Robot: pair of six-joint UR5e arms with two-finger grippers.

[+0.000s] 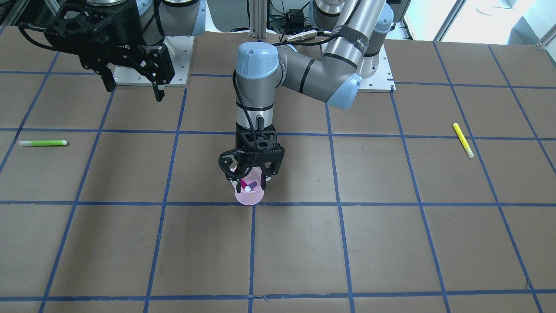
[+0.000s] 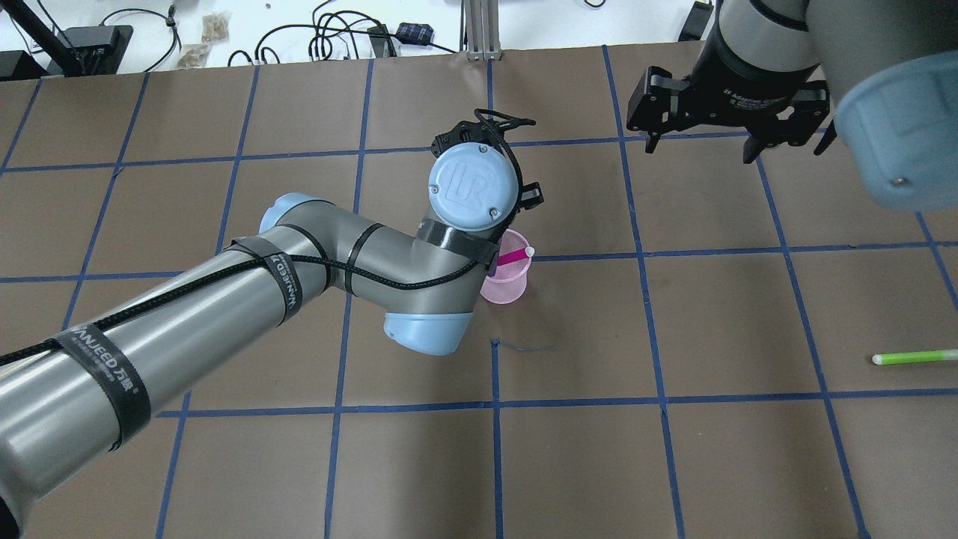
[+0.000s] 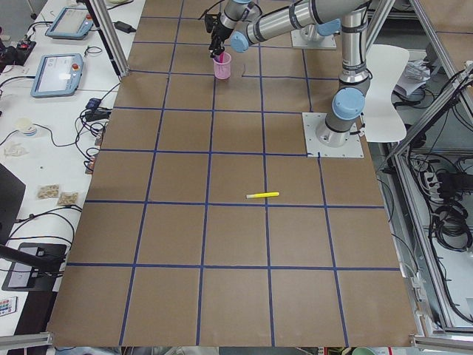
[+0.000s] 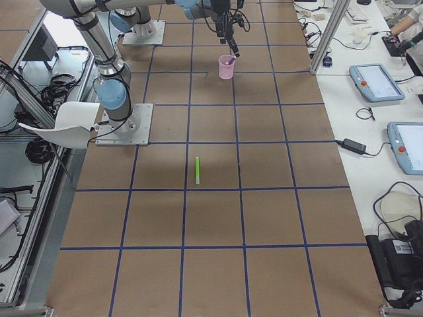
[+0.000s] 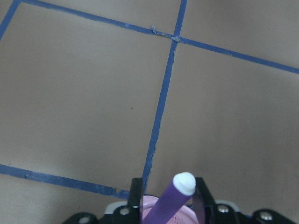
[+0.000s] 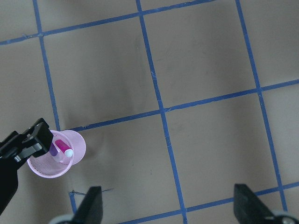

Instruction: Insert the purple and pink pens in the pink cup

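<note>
Fingers [image 5: 136, 191] of the left gripper [image 1: 250, 186] stand apart, wider than the purple pen [image 5: 176, 193] that rises between them. The left wrist view shows a gap on one side of the pen, so it looks let go rather than clamped, leaning with its white tip up. Its lower end sits in the pink cup [image 1: 248, 198], whose rim shows just under the fingertips. The pink pen [image 2: 513, 257] lies slanted in the same cup, beside the purple one. The cup stands upright near the middle of the table [image 1: 391, 243], just beside a crossing of the blue tape lines, and the left arm reaches over it from above. Well apart, near its own base, the right gripper [image 1: 134, 91] hangs wide open with nothing in it. A green pen [image 1: 43, 143] and a yellow pen [image 1: 463, 140] lie far out toward opposite ends of the table, no part of this job. By my reading both pens are in, and the step in hand is the release and retreat. The next move calls for a straight lift, with the fingers kept spread, so that neither one snags the leaning pen or tips the light cup.
</note>
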